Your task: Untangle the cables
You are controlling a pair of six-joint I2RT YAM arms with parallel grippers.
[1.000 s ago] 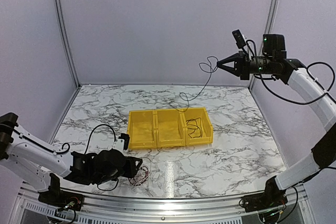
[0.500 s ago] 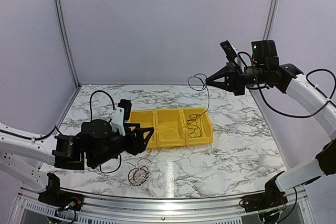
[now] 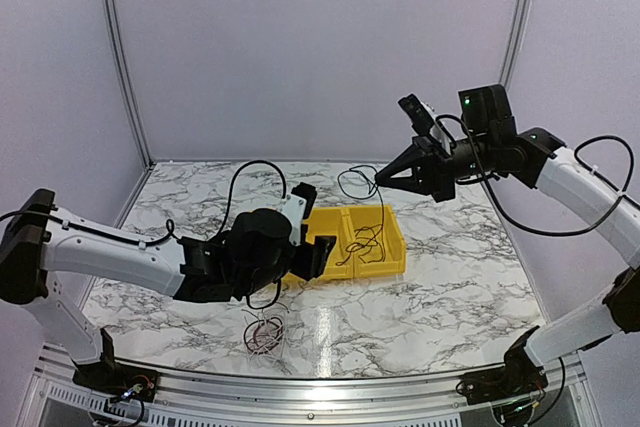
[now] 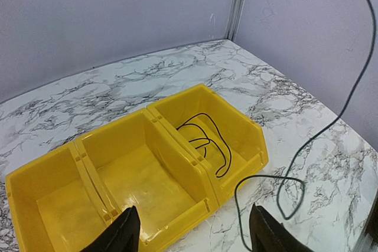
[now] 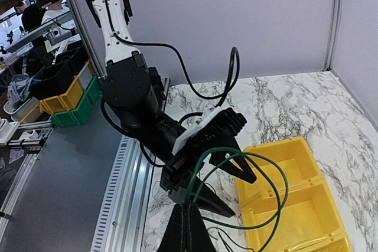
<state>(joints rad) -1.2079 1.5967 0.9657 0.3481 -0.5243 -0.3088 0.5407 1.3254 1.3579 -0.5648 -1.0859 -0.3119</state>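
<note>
While the big marble bench (image 3: 450,287) fills the floor of the cell, both arms are up over it. The left arm (image 3: 120,257) reaches in low and its bulk hides the near end of the yellow bin (image 3: 390,259) from the overhead camera. The right arm (image 3: 580,177) hangs high, wrist pointed back across the bin.

Look at that bin: three compartments in a row, sitting just ahead of and below the left jaws. Those left jaws stand wide, fingers (image 4: 121,234) well apart, nothing between them. The two compartments nearest them lie bare. The far one holds a black cable (image 4: 207,140), hair-thin, curled in a couple of loose loops against the yellow floor.

Up at the right jaws, it's a pinch: they are closed tight on a thin cable (image 5: 277,187). It reads green from the wrist and dark from above. It springs out in a round loop just in front of the tips, then a strand drops below them toward the far compartment. Whether it joins the black loops down there, I can't tell.

Smallest of all, behind and beneath the left jaws, toward the bench's near edge, sits a little bundle (image 3: 263,332) of red, white and dark wires coiled on the marble, well apart from the bin, touched by neither arm.
</note>
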